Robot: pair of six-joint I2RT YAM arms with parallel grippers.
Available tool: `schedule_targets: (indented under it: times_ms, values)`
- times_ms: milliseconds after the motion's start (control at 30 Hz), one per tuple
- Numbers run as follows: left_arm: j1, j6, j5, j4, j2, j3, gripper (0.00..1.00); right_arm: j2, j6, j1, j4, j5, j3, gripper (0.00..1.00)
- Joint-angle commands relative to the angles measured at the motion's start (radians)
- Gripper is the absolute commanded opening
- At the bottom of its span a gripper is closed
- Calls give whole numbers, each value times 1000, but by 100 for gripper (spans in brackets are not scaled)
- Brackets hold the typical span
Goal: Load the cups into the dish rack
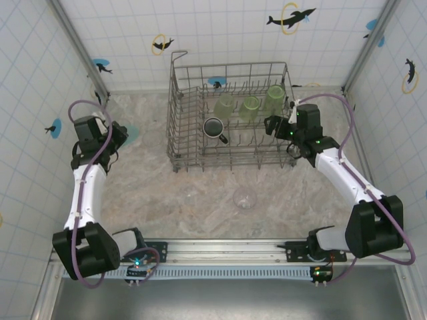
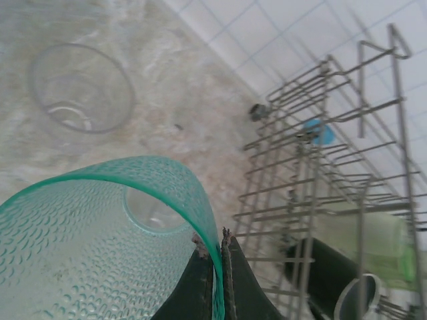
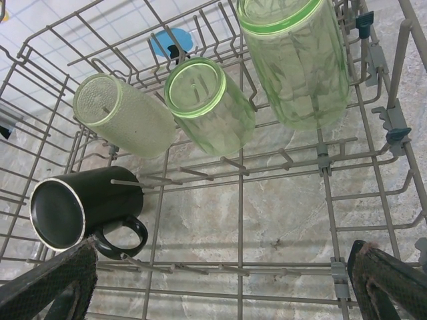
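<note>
Starting at the left: the left jaws are clamped tight on the rim of the teal cup [image 2: 100,240], one finger inside the wall and one outside. The cup is held over the bench [image 1: 153,193], well apart from the dish rack [image 1: 175,133]. So that one is picked up but not delivered.

Moving across, two clear cups sit on the bench in front of the rack, with neither arm near them.

Now the rack itself. The dark mug [image 3: 87,207] is tipped on the tines at the front left. Behind it runs a row of three: the pale green tumbler [image 3: 123,113], the middle green tumbler [image 3: 210,103] and the tall green tumbler [image 3: 297,60], all leaning on tines.

Over on the right, the right jaws stand wide apart and empty at the rack's right edge.

By my count that's four loaded, one in hand and two waiting. I'd say the teal cup has to go up and over the rack's tall side, and then the clear ones follow.
</note>
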Motion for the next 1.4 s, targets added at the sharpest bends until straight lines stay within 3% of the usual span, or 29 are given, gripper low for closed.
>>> schedule_targets:
  times_ms: [0,133,400,633,1100,1367]
  values:
    - [9,-79,143,162,-10,-31,0,11,7,5,32,-15,4,100]
    - [9,-155,265,286,10,-46,0,10,20,5,60,-36,-7,100]
    - [9,-233,299,414,-10,-46,0,32,17,30,60,-70,6,100]
    - [-14,-431,390,651,-12,-120,0,46,-10,58,82,-124,16,100]
    - [-243,-472,377,730,101,25,0,59,-5,66,57,-98,55,100]
    - [-348,-509,392,817,179,97,0,46,73,32,110,-183,73,100]
